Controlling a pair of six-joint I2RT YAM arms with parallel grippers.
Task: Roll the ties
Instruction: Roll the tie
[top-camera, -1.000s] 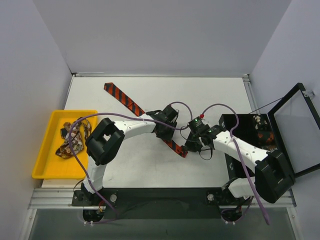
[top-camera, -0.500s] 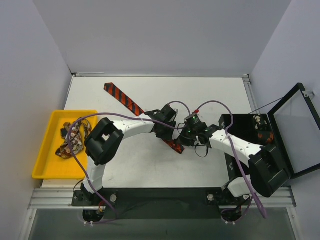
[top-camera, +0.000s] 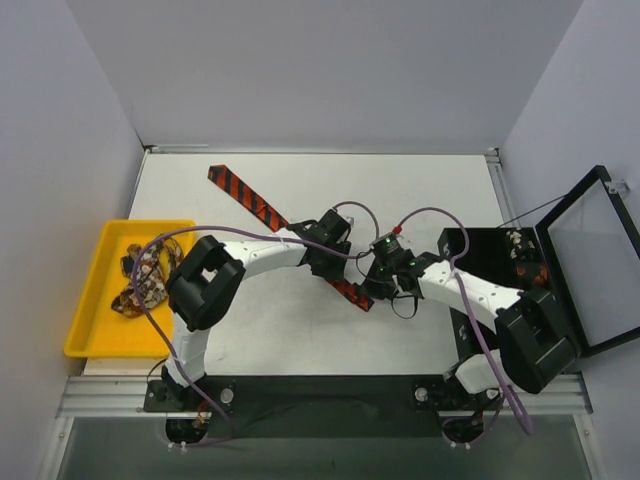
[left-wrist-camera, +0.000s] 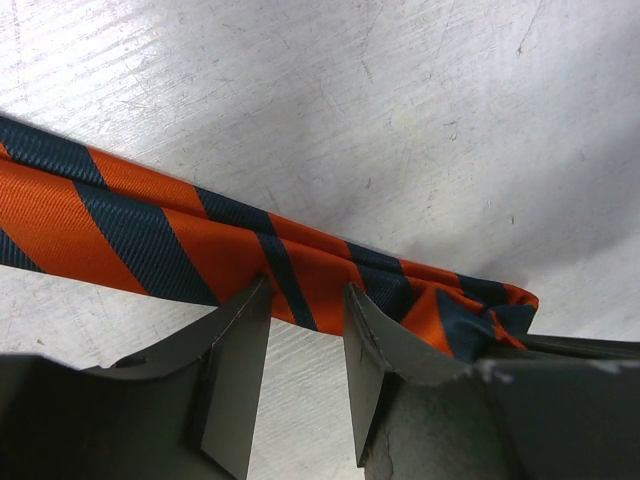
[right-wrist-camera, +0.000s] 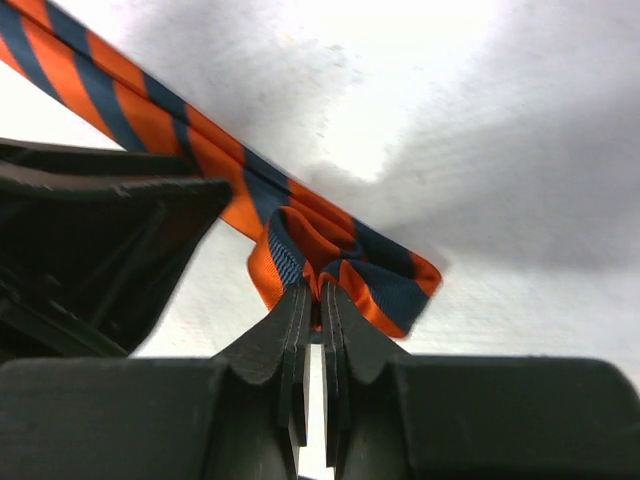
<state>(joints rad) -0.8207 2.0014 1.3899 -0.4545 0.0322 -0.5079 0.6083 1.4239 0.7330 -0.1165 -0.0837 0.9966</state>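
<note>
**Turn the pinched end over itself while the other arm pins the band**

**Top external.** The striped tie (top-camera: 245, 195) lies slantwise on the table (top-camera: 430, 190), its broad end towards 10 o'clock and its narrow end towards 5 o'clock. The left gripper (top-camera: 333, 266) is over the band just short of that narrow end. The right gripper (top-camera: 372, 291) meets the end itself from 3 o'clock. More patterned ties (top-camera: 145, 285) wait in the yellow tray (top-camera: 85, 300) at 9 o'clock, well apart.

**Left wrist.** The left gripper's (left-wrist-camera: 305, 300) fingers stand partly spread and grip nothing. Their tips rest at the near edge of the striped tie (left-wrist-camera: 120, 220), which runs from 9 o'clock to 4 o'clock right across the gap. I judge they serve as a hold-down. They should press flat and stay put, so that the band does not slide as the end turns.

**Right wrist.** The right gripper's (right-wrist-camera: 312, 295) fingers are pressed together and pinch a fold of the striped tie (right-wrist-camera: 385, 285) at its narrow end. The fabric bunches just above the tips, and the rest of the band leads off to 10 o'clock. To roll well, I would turn the wrist towards the broad end and keep each turn square to the band's edges. The bunched fold looks skewed and could start a crooked coil.
</note>
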